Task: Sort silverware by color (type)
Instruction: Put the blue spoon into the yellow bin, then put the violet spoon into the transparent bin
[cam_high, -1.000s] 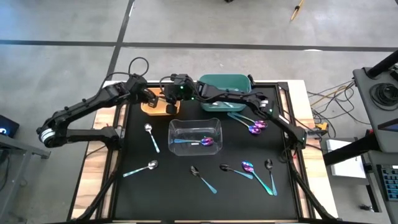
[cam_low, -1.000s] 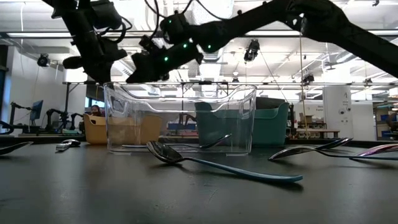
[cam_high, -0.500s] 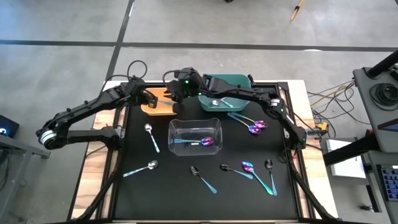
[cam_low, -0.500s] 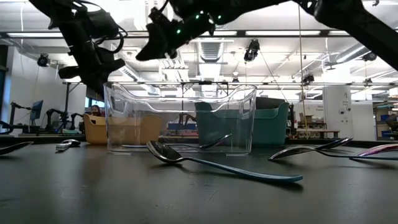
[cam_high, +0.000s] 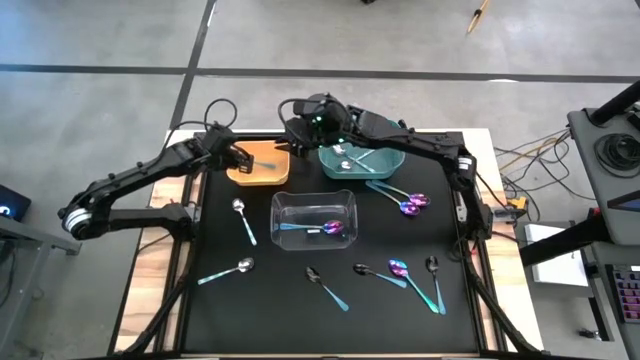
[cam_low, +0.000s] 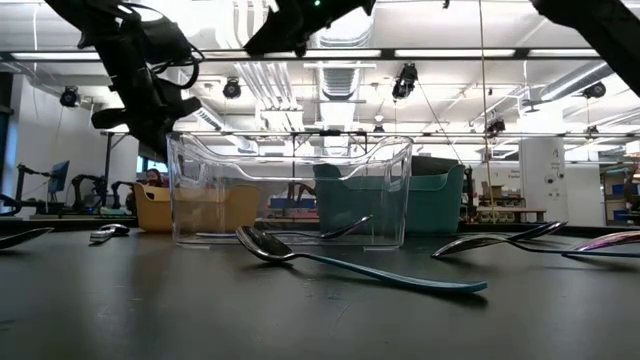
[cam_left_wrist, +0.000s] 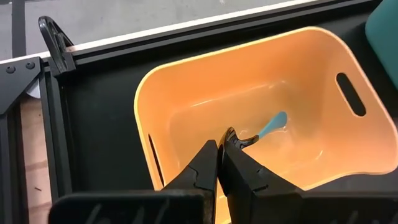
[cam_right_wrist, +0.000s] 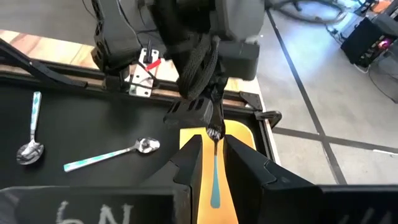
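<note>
High view: left pincer (cam_high: 243, 157) clamped on a spoon (cam_left_wrist: 261, 132) over orange bin (cam_high: 272, 175), teal bin (cam_high: 384, 168) beside

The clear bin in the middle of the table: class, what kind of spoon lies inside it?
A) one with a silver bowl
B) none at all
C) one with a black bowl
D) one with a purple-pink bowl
D: in the high view the clear bin holds a spoon with a teal handle and an iridescent purple-pink bowl.
</note>
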